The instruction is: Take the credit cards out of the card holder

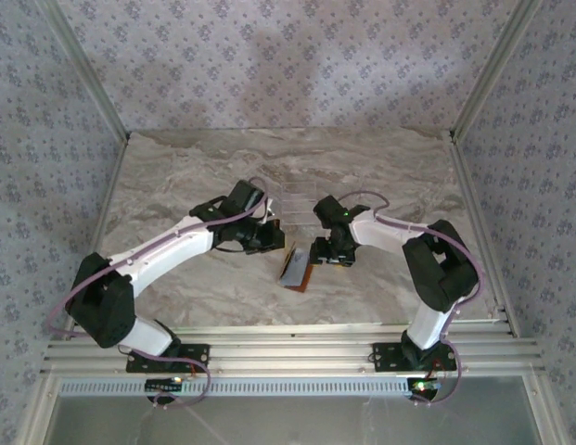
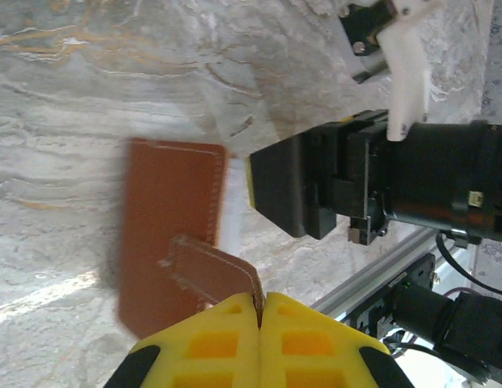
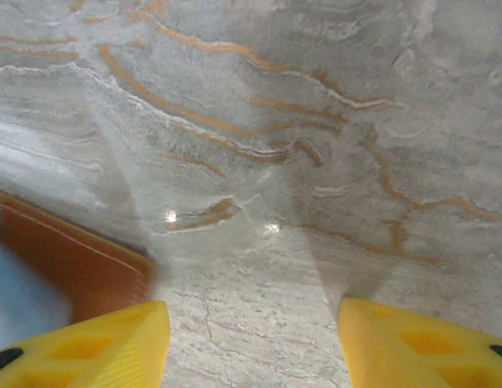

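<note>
The card holder (image 2: 170,218) is tan-brown leather and hangs tilted just above the marble. My left gripper (image 2: 259,297) is shut on one of its leather panels (image 2: 214,275), pinching the stitched edge. From above, the card holder (image 1: 294,267) sits between both grippers, with its pale inner side showing. A pale blurred strip (image 2: 233,198) runs along the holder's right edge; I cannot tell whether it is one of the credit cards. My right gripper (image 3: 255,323) is open over bare marble with nothing between its fingers. The holder's brown corner (image 3: 81,263) lies just left of its left finger. In the top view, my left gripper (image 1: 269,238) and right gripper (image 1: 323,252) flank the holder.
A clear plastic piece (image 1: 297,197) lies on the marble table (image 1: 176,185) just behind the grippers. Patterned walls close in the back and sides. The aluminium rail (image 1: 288,357) runs along the near edge.
</note>
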Robot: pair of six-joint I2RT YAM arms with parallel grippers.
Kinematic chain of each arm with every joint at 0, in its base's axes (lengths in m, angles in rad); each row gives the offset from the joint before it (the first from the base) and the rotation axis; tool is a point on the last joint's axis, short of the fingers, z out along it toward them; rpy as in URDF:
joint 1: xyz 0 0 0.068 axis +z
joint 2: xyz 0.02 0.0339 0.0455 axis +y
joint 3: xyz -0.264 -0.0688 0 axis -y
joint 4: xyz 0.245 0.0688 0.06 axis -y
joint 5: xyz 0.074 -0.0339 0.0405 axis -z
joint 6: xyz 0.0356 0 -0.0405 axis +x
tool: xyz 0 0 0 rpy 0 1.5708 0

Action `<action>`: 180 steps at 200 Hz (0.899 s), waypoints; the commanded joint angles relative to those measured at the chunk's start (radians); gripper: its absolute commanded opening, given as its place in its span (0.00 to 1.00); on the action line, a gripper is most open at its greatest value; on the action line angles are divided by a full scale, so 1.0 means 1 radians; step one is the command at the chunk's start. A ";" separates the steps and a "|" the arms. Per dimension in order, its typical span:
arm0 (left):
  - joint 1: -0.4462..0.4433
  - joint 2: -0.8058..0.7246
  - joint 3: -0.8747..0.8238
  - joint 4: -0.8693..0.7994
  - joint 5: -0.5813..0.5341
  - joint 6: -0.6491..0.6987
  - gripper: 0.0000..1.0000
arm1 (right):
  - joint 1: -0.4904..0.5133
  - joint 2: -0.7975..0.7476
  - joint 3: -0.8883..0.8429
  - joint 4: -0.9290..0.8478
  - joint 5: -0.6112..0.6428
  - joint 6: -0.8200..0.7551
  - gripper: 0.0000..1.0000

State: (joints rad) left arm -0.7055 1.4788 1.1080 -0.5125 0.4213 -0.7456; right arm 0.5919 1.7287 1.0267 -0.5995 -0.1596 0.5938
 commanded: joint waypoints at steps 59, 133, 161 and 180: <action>-0.014 0.025 0.049 -0.069 -0.058 -0.029 0.00 | -0.077 -0.193 -0.060 -0.041 0.045 -0.013 0.65; -0.002 0.028 0.046 -0.160 -0.185 -0.041 0.00 | 0.055 -0.139 -0.021 0.076 -0.105 0.108 0.64; 0.019 0.028 0.020 -0.192 -0.220 -0.038 0.00 | 0.094 -0.089 -0.004 0.083 -0.092 0.154 0.62; 0.034 0.018 -0.003 -0.192 -0.224 -0.030 0.00 | 0.123 -0.051 0.014 0.081 -0.079 0.168 0.63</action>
State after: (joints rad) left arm -0.6922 1.5017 1.1313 -0.6506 0.2417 -0.7792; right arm 0.6868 1.6325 1.0027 -0.5186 -0.2447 0.7116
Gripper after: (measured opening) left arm 0.059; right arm 0.623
